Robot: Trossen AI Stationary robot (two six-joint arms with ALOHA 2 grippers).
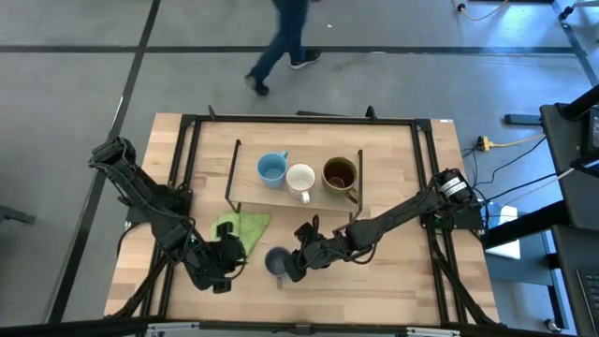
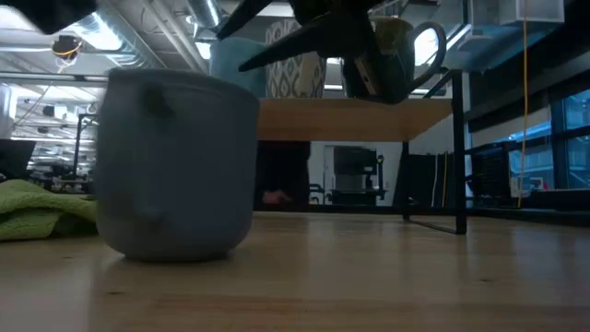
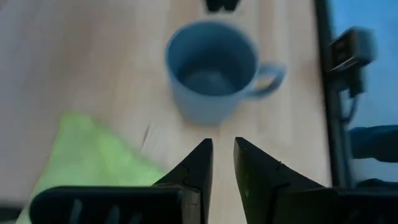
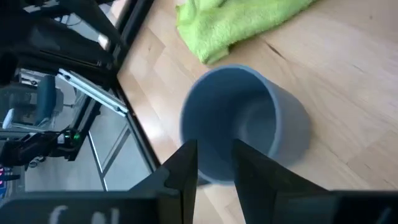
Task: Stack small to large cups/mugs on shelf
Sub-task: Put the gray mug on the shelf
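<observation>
Three handled mugs, light blue (image 1: 271, 169), white (image 1: 300, 178) and brown (image 1: 340, 173), we logged on the low light-wood shelf (image 1: 245, 196), the grey-blue mug (image 1: 277, 260) upright on the tabletop between the left gripper (image 1: 225, 265), fingers slightly apart, and the right gripper (image 1: 296, 269), its fingers parted and empty, clear of the mug.

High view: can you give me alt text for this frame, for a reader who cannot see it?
Seen from above, the right pincer hovers at a grey-blue mug on the wooden table, below a low shelf holding a light blue mug, a white mug and a brown mug. The left pincer moves beside a green cloth.
</observation>
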